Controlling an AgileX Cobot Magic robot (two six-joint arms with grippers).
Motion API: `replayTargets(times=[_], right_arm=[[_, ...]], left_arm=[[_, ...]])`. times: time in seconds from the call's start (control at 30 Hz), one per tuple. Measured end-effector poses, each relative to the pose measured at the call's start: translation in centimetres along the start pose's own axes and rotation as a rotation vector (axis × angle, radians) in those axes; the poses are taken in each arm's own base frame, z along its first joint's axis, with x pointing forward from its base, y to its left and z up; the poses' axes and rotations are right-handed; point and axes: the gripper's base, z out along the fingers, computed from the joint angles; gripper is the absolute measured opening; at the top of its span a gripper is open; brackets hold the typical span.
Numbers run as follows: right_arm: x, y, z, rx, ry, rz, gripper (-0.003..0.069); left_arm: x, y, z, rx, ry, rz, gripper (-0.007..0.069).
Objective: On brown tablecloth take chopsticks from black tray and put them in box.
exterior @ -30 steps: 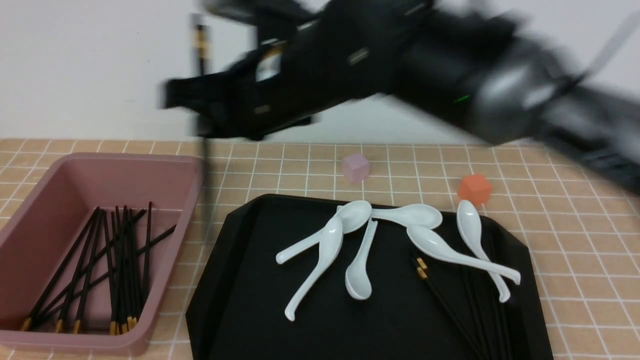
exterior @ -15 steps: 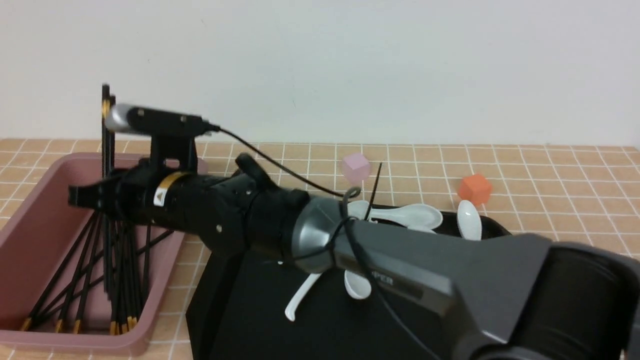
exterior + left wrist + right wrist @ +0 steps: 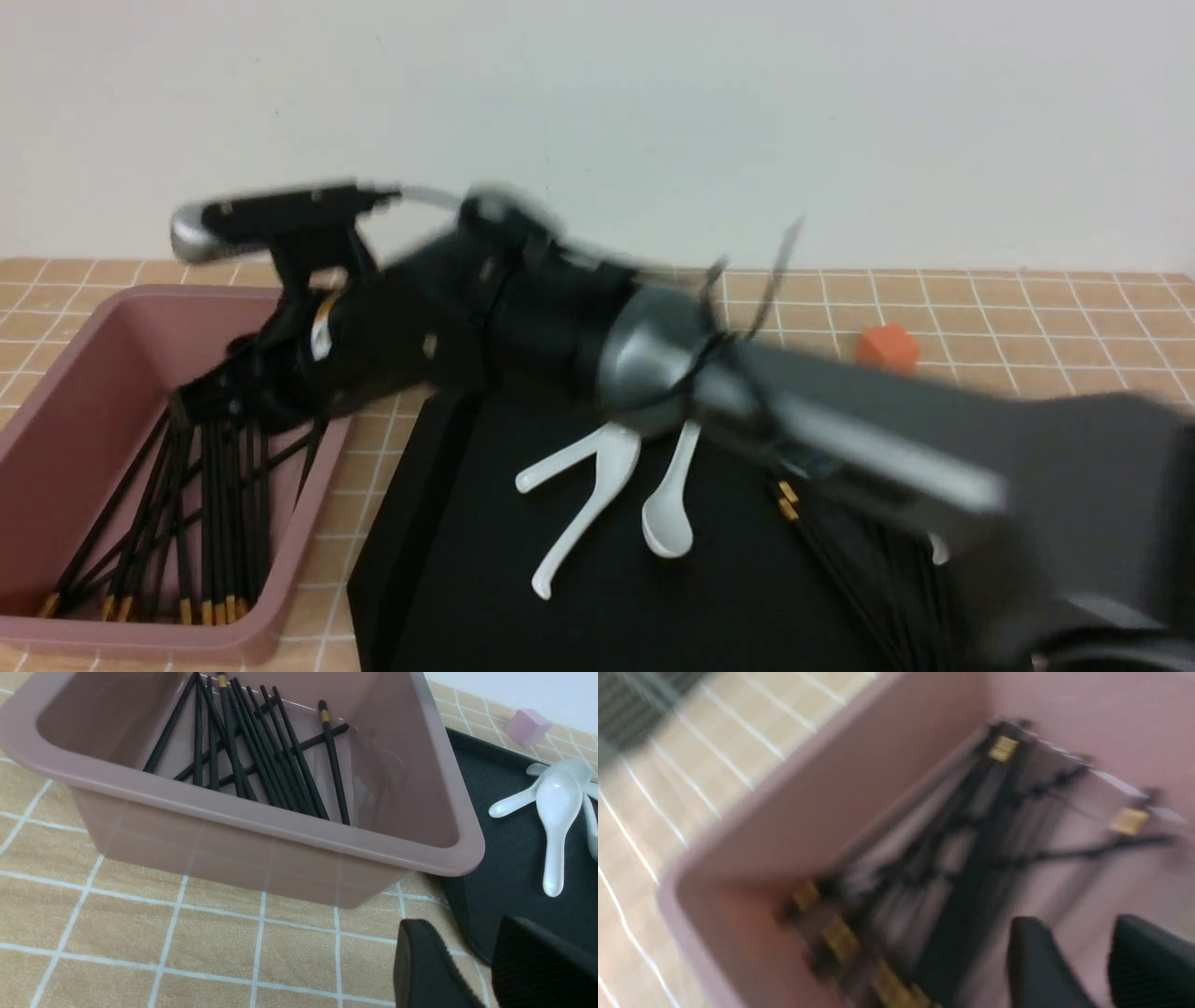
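Note:
The pink box (image 3: pixel 140 639) stands at the left on the brown tablecloth (image 3: pixel 1074 327), with several black chopsticks (image 3: pixel 215 523) lying in it. My right arm reaches across the black tray (image 3: pixel 467 579). Its gripper (image 3: pixel 201 406) hangs blurred over the box's inside. In the right wrist view that gripper (image 3: pixel 1078 926) is open and empty above the chopsticks (image 3: pixel 971 858) in the box (image 3: pixel 878 774). More chopsticks (image 3: pixel 840 569) lie on the tray's right part. My left gripper (image 3: pixel 462 928) is open and empty above the cloth, beside the box (image 3: pixel 261 826) and the tray (image 3: pixel 514 868).
White spoons (image 3: pixel 597 485) lie on the tray, partly hidden by my right arm; they also show in the left wrist view (image 3: pixel 556 812). An orange cube (image 3: pixel 887 345) sits behind the tray. A small pink cube (image 3: pixel 528 727) sits on the cloth beyond the tray.
My right gripper carried upright chopsticks from beside the box to over it, then dipped down into it. The sticks no longer stand in the gripper; more sticks lie in the box.

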Motion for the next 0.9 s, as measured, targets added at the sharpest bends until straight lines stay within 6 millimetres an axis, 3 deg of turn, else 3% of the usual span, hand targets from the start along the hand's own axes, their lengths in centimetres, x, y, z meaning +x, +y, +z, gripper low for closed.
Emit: replayTargets(times=[0.07,0.1,0.13,0.17,0.2,0.23,0.27,0.43,0.47,0.5,0.57,0.67,0.77,0.8,0.83,0.9], right_arm=[[-1.0,-0.1,-4.0,0.065,0.058,-0.070,0.0111],[-1.4,0.0,-5.0,0.075,0.051,-0.081,0.0090],[-2.2,-0.2,-8.8,0.127,0.081,-0.112,0.0018],[-2.6,-0.2,-11.3,0.155,0.093,-0.121,-0.0004],[-3.0,-0.2,-13.8,0.177,0.090,-0.129,-0.0011],[-2.8,-0.3,-13.9,0.184,0.115,-0.129,-0.0012],[-3.2,-0.4,-18.4,0.213,0.114,-0.138,-0.0013],[-3.2,-0.5,-29.7,0.220,-0.035,-0.146,-0.0013],[-2.6,-0.7,-31.8,0.218,-0.060,-0.143,-0.0013],[-2.5,-0.7,-32.2,0.216,-0.065,-0.143,-0.0013],[0.1,-1.5,-36.6,0.213,-0.096,-0.132,-0.0013],[4.6,-2.8,-40.3,0.202,-0.132,-0.131,-0.0012],[8.4,-3.8,-41.5,0.175,-0.210,-0.148,-0.0011],[11.5,-4.6,-41.6,0.142,-0.292,-0.150,-0.0009],[11.7,-4.7,-41.0,0.141,-0.288,-0.154,-0.0008],[16.2,-5.9,-40.7,0.086,-0.447,-0.140,-0.0006]], left_arm=[[0.0,0.0,0.0,0.000,0.000,0.000,0.0239],[0.0,0.0,0.0,0.000,0.000,0.000,0.0239],[0.0,0.0,0.0,0.000,0.000,0.000,0.0239],[0.0,0.0,0.0,0.000,0.000,0.000,0.0239],[0.0,0.0,0.0,0.000,0.000,0.000,0.0239],[0.0,0.0,0.0,0.000,0.000,0.000,0.0239],[0.0,0.0,0.0,0.000,0.000,0.000,0.0239],[0.0,0.0,0.0,0.000,0.000,0.000,0.0239],[0.0,0.0,0.0,0.000,0.000,0.000,0.0239],[0.0,0.0,0.0,0.000,0.000,0.000,0.0239],[0.0,0.0,0.0,0.000,0.000,0.000,0.0239],[0.0,0.0,0.0,0.000,0.000,0.000,0.0239],[0.0,0.0,0.0,0.000,0.000,0.000,0.0239],[0.0,0.0,0.0,0.000,0.000,0.000,0.0239],[0.0,0.0,0.0,0.000,0.000,0.000,0.0239],[0.0,0.0,0.0,0.000,0.000,0.000,0.0239]])
